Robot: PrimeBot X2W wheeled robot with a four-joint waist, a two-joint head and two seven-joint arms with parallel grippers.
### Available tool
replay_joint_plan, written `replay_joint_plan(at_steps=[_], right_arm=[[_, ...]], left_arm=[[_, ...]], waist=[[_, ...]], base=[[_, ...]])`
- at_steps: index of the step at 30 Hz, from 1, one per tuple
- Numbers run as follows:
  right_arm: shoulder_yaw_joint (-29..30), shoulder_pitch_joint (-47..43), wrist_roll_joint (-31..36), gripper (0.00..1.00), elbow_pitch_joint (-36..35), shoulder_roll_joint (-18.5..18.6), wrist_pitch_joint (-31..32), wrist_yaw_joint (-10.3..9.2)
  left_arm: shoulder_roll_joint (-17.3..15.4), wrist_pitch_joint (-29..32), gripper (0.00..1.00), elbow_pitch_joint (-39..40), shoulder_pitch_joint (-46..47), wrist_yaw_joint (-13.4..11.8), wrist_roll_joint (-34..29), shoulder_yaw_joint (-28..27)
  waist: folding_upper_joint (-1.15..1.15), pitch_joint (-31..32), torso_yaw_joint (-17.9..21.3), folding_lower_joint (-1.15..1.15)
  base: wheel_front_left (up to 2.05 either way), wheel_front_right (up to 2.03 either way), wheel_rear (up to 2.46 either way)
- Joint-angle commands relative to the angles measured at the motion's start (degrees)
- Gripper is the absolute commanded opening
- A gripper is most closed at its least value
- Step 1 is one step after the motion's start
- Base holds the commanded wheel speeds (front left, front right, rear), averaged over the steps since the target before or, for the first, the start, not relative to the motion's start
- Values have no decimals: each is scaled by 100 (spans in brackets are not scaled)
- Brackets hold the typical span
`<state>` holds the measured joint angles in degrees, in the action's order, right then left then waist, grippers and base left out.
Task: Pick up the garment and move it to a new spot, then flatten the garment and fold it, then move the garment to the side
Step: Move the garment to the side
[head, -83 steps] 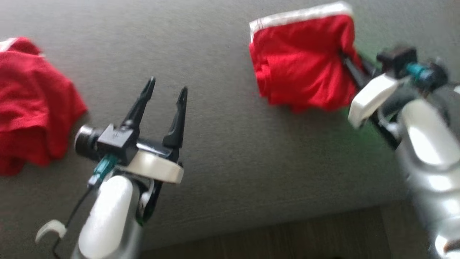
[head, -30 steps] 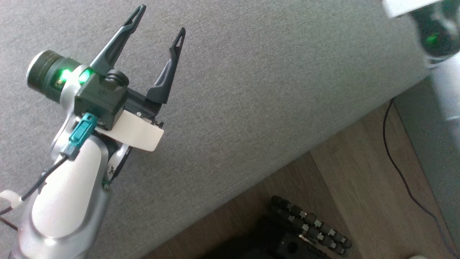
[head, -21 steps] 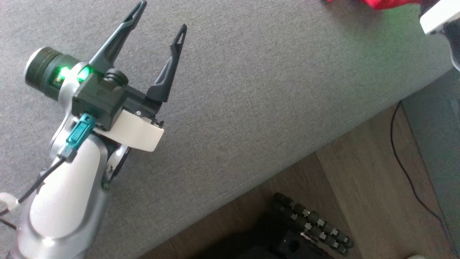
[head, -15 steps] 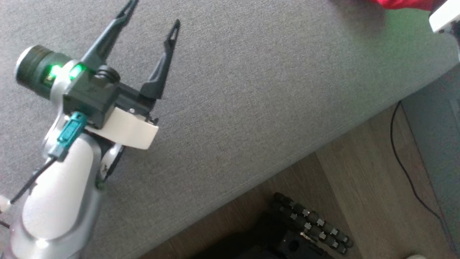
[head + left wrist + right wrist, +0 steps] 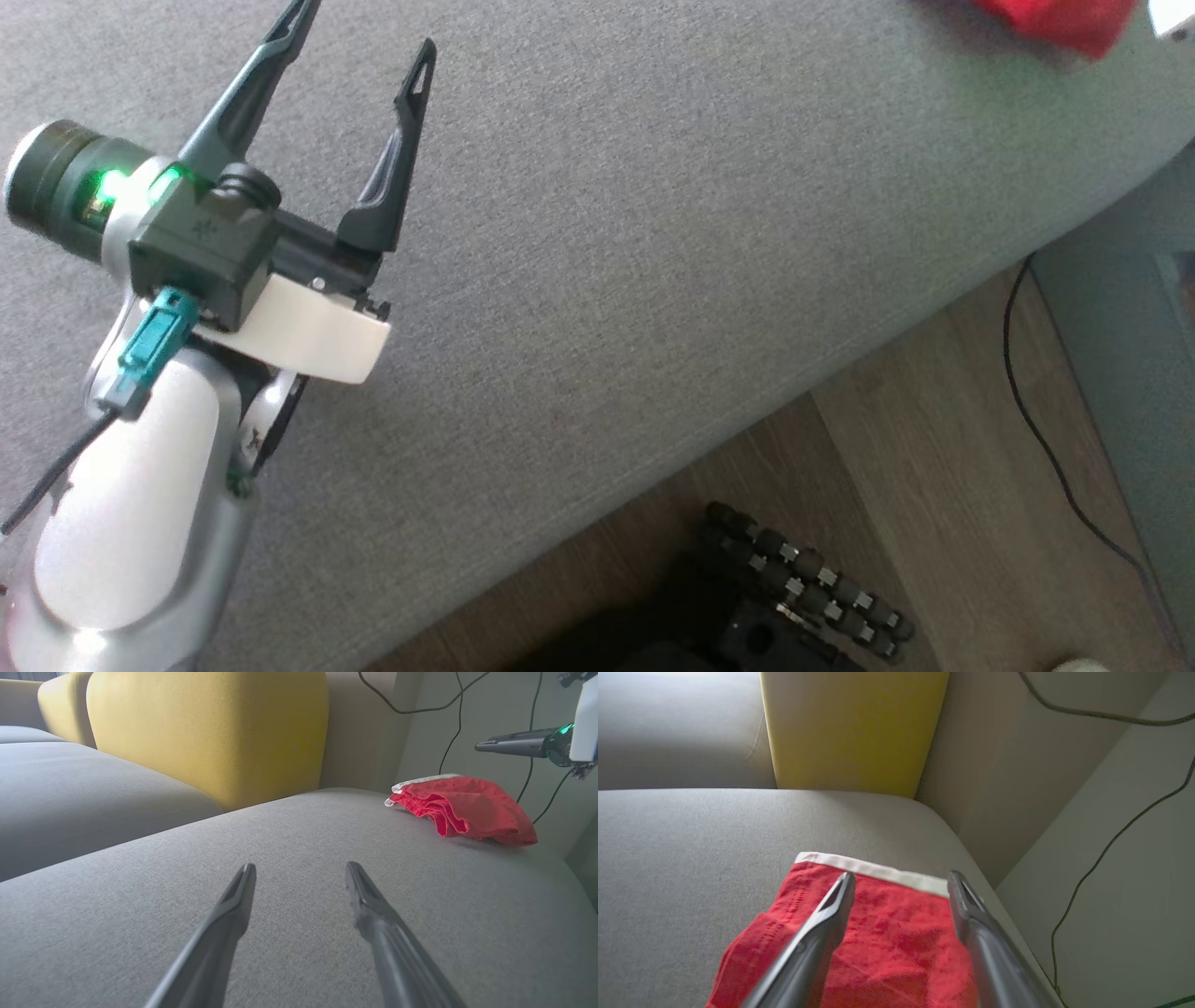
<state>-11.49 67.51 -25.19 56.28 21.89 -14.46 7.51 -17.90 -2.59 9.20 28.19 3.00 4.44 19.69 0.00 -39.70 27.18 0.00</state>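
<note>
My left hand (image 5: 358, 35) hangs over the bare grey sofa seat (image 5: 653, 233), fingers apart and holding nothing. I judge it is parked there to stay out of the way. Farther right, the folded red garment (image 5: 467, 812) lies near the seat's right end, with its white band toward the yellow back cushion (image 5: 205, 732). My right hand (image 5: 901, 877) hovers just above it, fingers spread wide and the cloth below them unpinched. To me, the move to the side looks done.
</note>
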Motion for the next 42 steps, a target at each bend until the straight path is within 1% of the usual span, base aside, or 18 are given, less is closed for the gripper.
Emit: replay_joint_plan(at_steps=[1,7,12,16,20,24,27,31,32,36,38,42], right_arm=[[175,-100,128,100,-261,107,-52,-2],[572,-322,536,100,-1113,-56,-53,-2],[631,-595,845,100,-1996,-245,-53,-2],[550,-901,1050,100,-2597,-392,-53,-2],[381,-1238,1108,100,-2986,-566,-53,-2],[194,-1612,1377,100,-3343,-583,-53,-2],[181,-1940,1528,100,-3520,-666,-53,-2],[258,-2433,1663,100,-3556,-929,-53,-2],[258,-2433,1663,100,-3556,-929,-53,-2],[452,-2934,1831,100,-3464,-1167,-53,-2],[605,-3123,1867,100,-3439,-1340,-53,-2],[908,-3529,1953,100,-3411,-1620,-53,-2]], left_arm=[[-109,-16,100,191,-91,-20,43,-142],[-19,-261,100,-14,-185,-81,148,-126],[182,-636,100,-309,-287,-181,281,-103],[376,-937,100,-573,-384,-282,396,-104],[538,-1132,100,-774,-552,-414,513,-187],[704,-1218,100,-916,-741,-495,624,-269],[814,-1235,100,-944,-862,-561,681,-401],[937,-1239,100,-907,-1078,-566,727,-675],[937,-1239,100,-907,-1078,-566,727,-675],[1154,-1240,100,-873,-1378,-586,760,-958],[1229,-1240,100,-876,-1534,-558,755,-1072],[1352,-1240,100,-1002,-1774,-424,725,-1198]], waist=[[0,62,-17,0],[0,398,-112,0],[0,851,-334,0],[0,1267,-615,0],[0,1637,-893,0],[0,1933,-1241,0],[0,2073,-1492,0],[0,2313,-1850,0],[0,2313,-1850,0],[0,2590,-2116,0],[0,2665,-2188,0],[0,2853,-2343,0]], base=[[0,0,0],[0,0,0],[0,0,0],[0,0,0],[0,0,0],[0,0,0],[0,0,0],[0,0,0],[0,0,0],[0,0,0],[0,0,0],[0,0,0]])
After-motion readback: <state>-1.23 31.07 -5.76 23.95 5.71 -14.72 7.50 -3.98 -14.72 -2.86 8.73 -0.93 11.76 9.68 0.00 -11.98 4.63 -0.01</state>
